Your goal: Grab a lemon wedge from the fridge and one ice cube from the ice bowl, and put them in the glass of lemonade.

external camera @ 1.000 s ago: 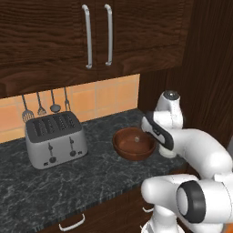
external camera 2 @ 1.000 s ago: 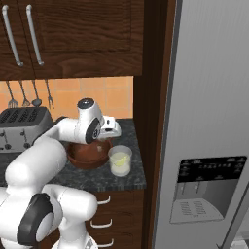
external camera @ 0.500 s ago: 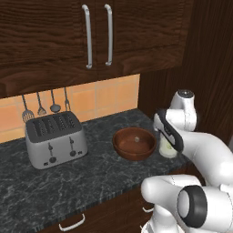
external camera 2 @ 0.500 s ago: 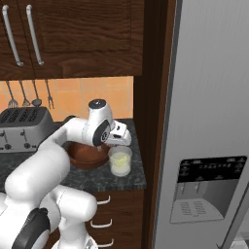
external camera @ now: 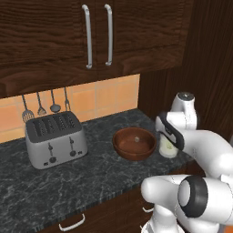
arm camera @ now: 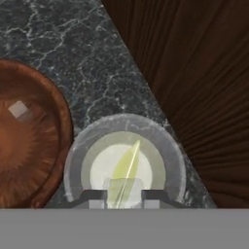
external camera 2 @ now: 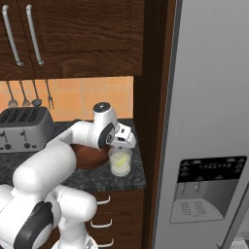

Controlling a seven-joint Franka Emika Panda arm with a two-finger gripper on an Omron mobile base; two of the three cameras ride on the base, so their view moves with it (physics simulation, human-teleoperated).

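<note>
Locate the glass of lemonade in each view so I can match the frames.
Left base view: glass of lemonade at centre right, partly behind the arm, just right of the ice bowl.
Right base view: just below centre, at the counter's right end, below the robot's hand.
Hand view: bottom centre, seen from straight above, bowl at left.
Shared landmark: the reddish-brown ice bowl beside the glass.
</note>
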